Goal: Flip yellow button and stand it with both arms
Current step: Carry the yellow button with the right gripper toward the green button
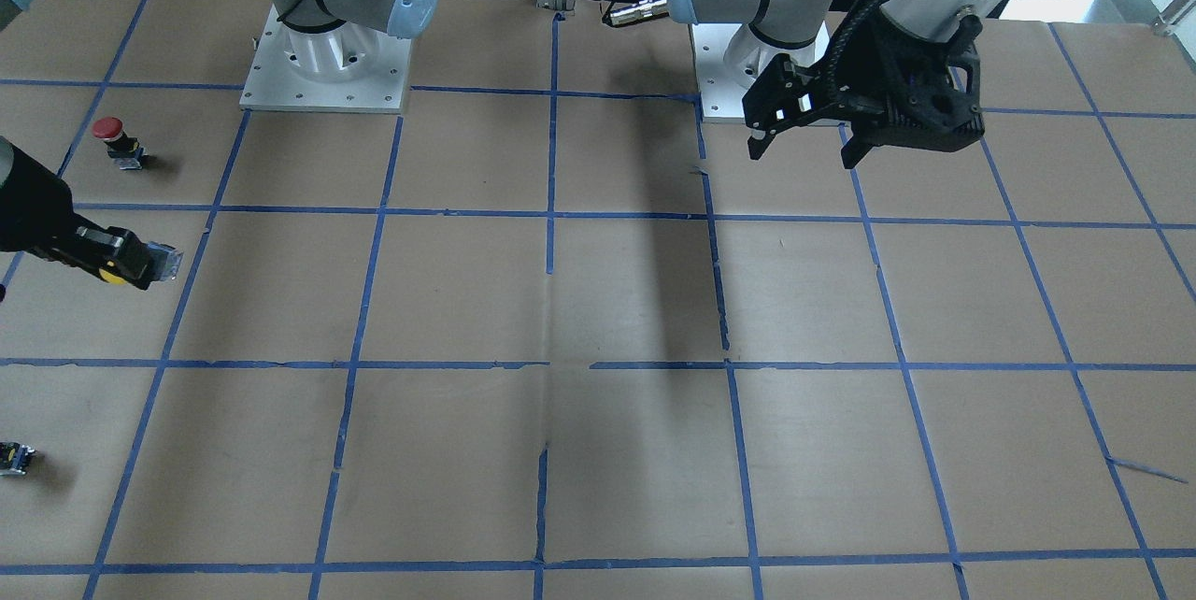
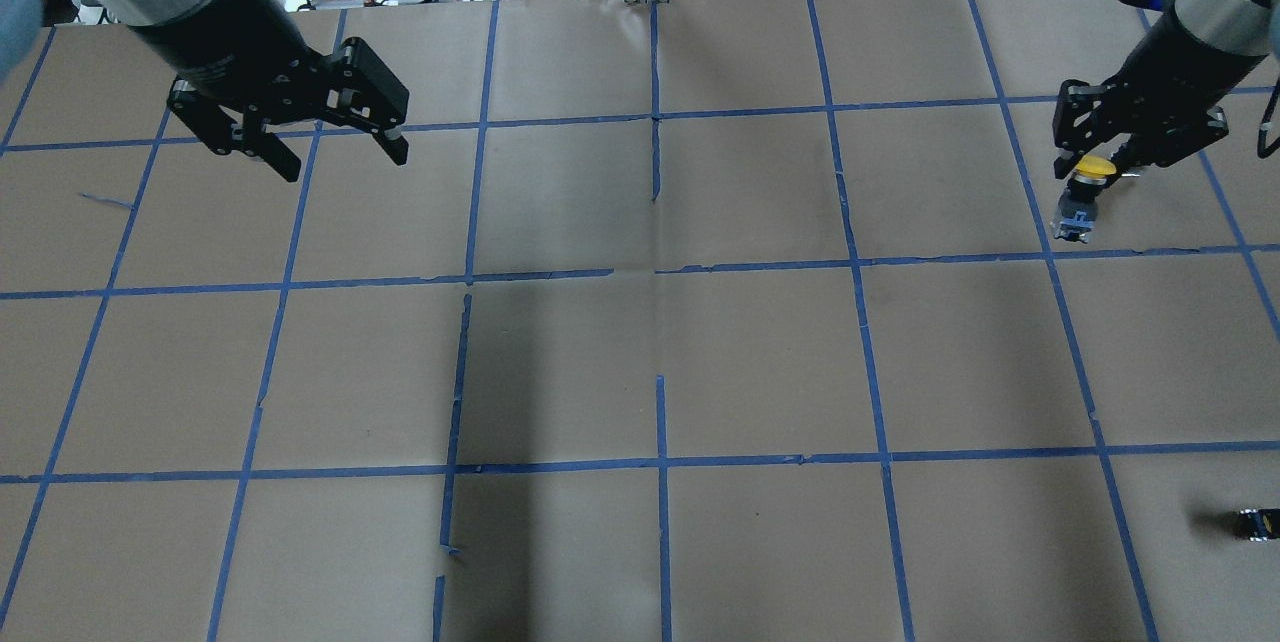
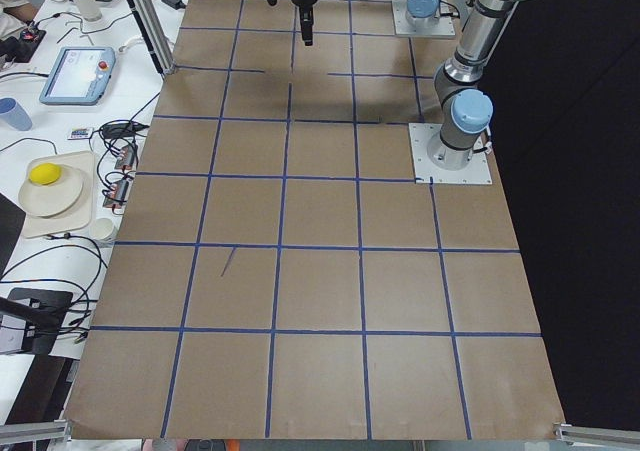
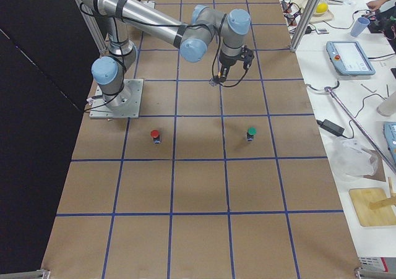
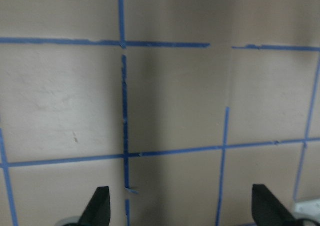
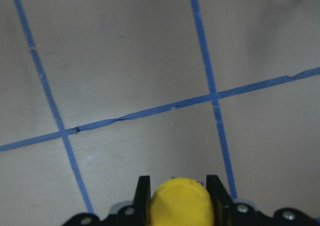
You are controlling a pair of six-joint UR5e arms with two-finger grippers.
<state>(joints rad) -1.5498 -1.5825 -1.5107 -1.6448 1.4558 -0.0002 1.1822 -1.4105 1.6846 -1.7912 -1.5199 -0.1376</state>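
**Status: yellow button gripped by the right arm, left arm free**

We find the right end effector clenched on the yellow button. The wrist view shows the round yellow cap seated between the two black fingers. The overhead view shows the grey-and-black body projecting beyond the fingertips, and the front-facing view shows the same arrangement. The button is on the half of the counter toward the edge on the robot's right. The end of its body is well clear of the paper surface.

The left end effector is released, with its jaws spread wide and nothing between them. It hangs above the counter on the half toward the edge on the robot's left. The left wrist view confirms both fingertips well apart over bare paper and blue tape lines.

A red-capped button stands cap-up, on the robot-side of the right end effector and apart from it. A green-capped button stands well apart from the gripped button, on the same right-hand half.
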